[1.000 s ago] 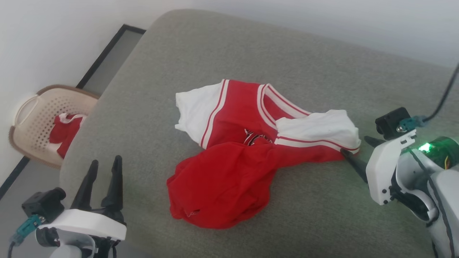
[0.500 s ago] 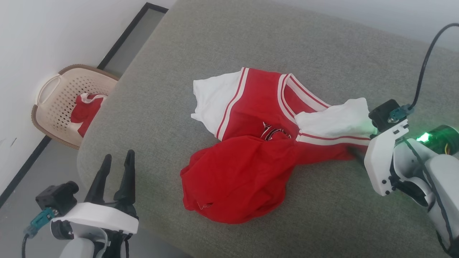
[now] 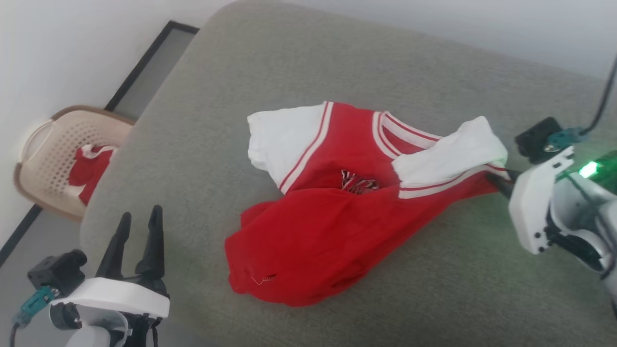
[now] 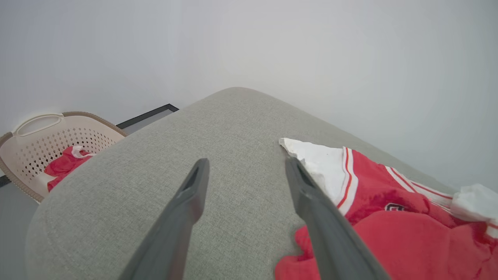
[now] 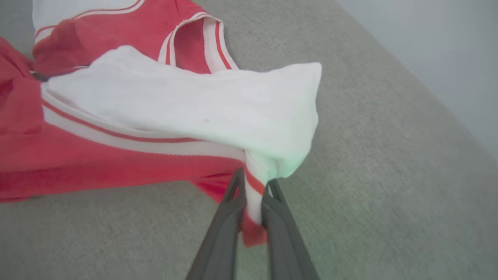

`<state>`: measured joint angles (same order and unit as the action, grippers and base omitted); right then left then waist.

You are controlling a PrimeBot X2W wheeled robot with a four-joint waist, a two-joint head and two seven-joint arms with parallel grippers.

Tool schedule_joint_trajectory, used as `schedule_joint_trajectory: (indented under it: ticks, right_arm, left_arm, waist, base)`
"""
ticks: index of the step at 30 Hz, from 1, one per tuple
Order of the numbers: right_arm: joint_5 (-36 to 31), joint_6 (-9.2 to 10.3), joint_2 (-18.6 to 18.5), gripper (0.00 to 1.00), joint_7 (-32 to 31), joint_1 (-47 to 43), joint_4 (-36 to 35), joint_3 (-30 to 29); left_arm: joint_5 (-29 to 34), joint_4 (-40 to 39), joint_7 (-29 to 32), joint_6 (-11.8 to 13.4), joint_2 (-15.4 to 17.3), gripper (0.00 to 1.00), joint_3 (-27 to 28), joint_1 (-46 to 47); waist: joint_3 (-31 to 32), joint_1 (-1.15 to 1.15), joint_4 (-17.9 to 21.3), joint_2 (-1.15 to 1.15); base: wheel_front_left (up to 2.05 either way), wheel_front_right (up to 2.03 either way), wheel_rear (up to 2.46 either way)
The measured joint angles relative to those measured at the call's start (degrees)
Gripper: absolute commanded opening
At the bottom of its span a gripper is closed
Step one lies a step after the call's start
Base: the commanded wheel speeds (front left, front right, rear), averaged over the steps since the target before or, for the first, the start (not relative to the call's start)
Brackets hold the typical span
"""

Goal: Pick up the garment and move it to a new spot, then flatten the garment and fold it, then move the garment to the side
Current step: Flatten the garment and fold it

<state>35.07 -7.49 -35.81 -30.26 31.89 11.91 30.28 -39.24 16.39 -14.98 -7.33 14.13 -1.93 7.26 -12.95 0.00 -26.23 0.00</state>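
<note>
Now the right gripper pinches the white sleeve hem of the red jersey T-shirt, which lies crumpled mid grey cushion, likely to lift it clear. The left gripper hangs spread at the cushion's near-left corner, idle. A second ago the right fingers stood apart beside the sleeve; now they're clamped, sleeve raised, cloth taut.

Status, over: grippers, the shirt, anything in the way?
Right gripper shut on garment at sleeve seam. Left gripper open, off the cloth. Garment crumpled on cushion. Basket far left, not obstructing.
</note>
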Motion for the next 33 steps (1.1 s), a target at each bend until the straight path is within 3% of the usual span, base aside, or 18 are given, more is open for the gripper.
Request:
schedule_joint_trajectory:
  ticks: [14,19,27,28,29,31,32,33]
  right_arm:
    - [3.21,0.00,-8.16,0.00,-1.03,-9.12,-1.57,-9.21]
    - [3.78,0.00,-7.68,0.00,-0.52,-11.45,1.80,-11.95]
    - [4.37,0.00,-4.17,0.00,0.14,-10.62,9.00,-11.51]
    - [4.36,0.00,-3.96,0.07,0.30,-10.02,9.79,-11.01]
    - [4.44,0.00,-3.69,0.07,0.36,-9.37,10.84,-10.46]
    - [4.60,-0.01,-3.35,0.45,0.81,-8.31,12.46,-9.58]
    - [4.54,0.00,-3.30,0.78,0.98,-7.87,13.06,-9.10]
    - [4.65,0.00,-3.09,1.00,1.12,-7.42,13.74,-8.66]
  left_arm:
    - [-0.01,-0.66,0.00,0.00,0.63,1.00,0.58,-0.19]
    - [-0.11,-0.69,0.00,0.00,0.73,1.00,0.58,-0.02]
    - [-0.14,-0.44,0.00,0.00,1.20,1.00,0.33,0.46]
    - [-0.14,-0.41,0.00,0.00,1.23,1.00,0.26,0.65]
    - [-0.15,-0.38,0.00,0.00,1.30,1.00,0.22,0.82]
    - [-0.18,-0.36,-0.01,0.00,1.46,1.00,0.11,1.02]
    - [-0.18,-0.31,0.00,0.00,1.54,1.00,0.09,1.02]
    - [-0.18,-0.23,0.00,0.00,1.57,1.00,0.04,1.02]
  waist:
    - [1.74,0.00,5.32,0.00]
    - [1.25,0.00,5.72,0.00]
    - [0.80,0.00,5.98,0.00]
    - [0.79,0.00,5.98,0.00]
    - [0.81,0.00,5.99,0.00]
    - [0.94,0.00,6.01,0.00]
    - [1.06,0.00,6.01,0.00]
    - [1.22,0.00,6.03,0.00]
  base:
    - [0.00,0.00,0.00]
    - [0.00,0.00,0.00]
    - [0.00,0.00,0.00]
    - [0.00,0.00,0.00]
    - [0.00,0.00,0.00]
    - [0.00,0.00,0.00]
    - [0.00,0.00,0.00]
    - [0.00,0.00,0.00]
